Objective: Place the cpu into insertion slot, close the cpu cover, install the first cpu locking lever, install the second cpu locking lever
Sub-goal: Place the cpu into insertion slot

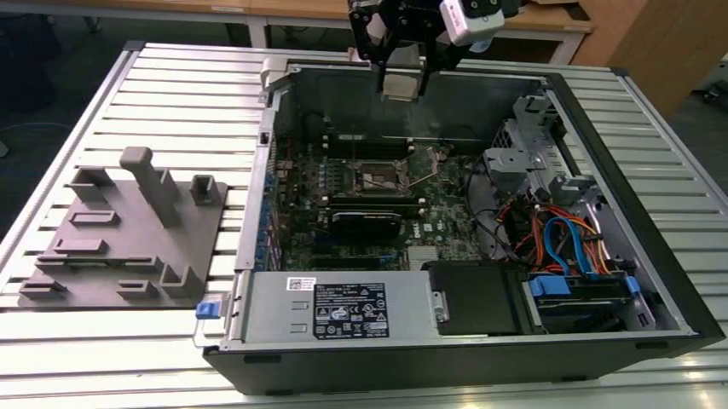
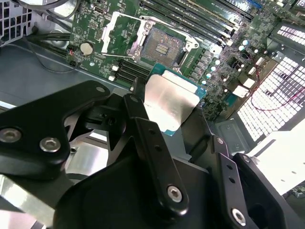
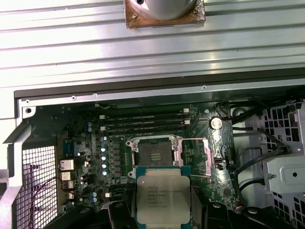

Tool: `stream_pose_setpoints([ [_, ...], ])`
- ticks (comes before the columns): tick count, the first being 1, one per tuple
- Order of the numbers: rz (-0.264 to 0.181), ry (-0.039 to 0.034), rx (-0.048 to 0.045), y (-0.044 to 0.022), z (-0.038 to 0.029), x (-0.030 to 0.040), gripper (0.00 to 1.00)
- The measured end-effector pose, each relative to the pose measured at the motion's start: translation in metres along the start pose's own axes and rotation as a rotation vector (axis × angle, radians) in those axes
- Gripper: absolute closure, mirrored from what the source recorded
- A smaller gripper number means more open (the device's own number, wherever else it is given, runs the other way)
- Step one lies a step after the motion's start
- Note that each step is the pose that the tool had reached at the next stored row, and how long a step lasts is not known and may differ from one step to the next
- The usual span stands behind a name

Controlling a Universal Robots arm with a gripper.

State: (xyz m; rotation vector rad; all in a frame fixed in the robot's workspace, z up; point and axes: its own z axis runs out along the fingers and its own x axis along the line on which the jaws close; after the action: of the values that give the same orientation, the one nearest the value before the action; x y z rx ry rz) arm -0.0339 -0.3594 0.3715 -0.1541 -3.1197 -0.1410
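Ribbed aluminium tabletop (image 1: 136, 94) carries an open black computer case (image 1: 478, 365). Above its far rim, the black end effector (image 1: 403, 81) pinches the flat, square, silver-tan cpu (image 2: 171, 100) by its edges. In the exterior view, the silver-rimmed square insertion slot (image 1: 376, 177) lies uncovered at the cpu's six o'clock.

The gripper (image 1: 401, 85) is matt black, built of flat linked bars with rounded ends; in the second wrist view its fingers (image 2: 147, 138) are long, thick bars with smooth edges; round silver screws (image 2: 174, 192) sit sunk in the joints, and small dark holes dot the bars; in the exterior view a white boxy camera (image 1: 461, 25) with a dark front is fixed at two o'clock from the black head.
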Motion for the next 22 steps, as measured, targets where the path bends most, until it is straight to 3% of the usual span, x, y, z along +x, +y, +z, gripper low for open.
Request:
stream_pose_setpoints([
  [9,0.016,-0.0014,-0.0004,0.0,0.0,0.0,0.46],
  [18,0.075,-0.0067,-0.0013,0.0,0.0002,0.0,0.46],
  [22,0.078,-0.007,-0.0014,0.0,0.0002,0.0,0.46],
])
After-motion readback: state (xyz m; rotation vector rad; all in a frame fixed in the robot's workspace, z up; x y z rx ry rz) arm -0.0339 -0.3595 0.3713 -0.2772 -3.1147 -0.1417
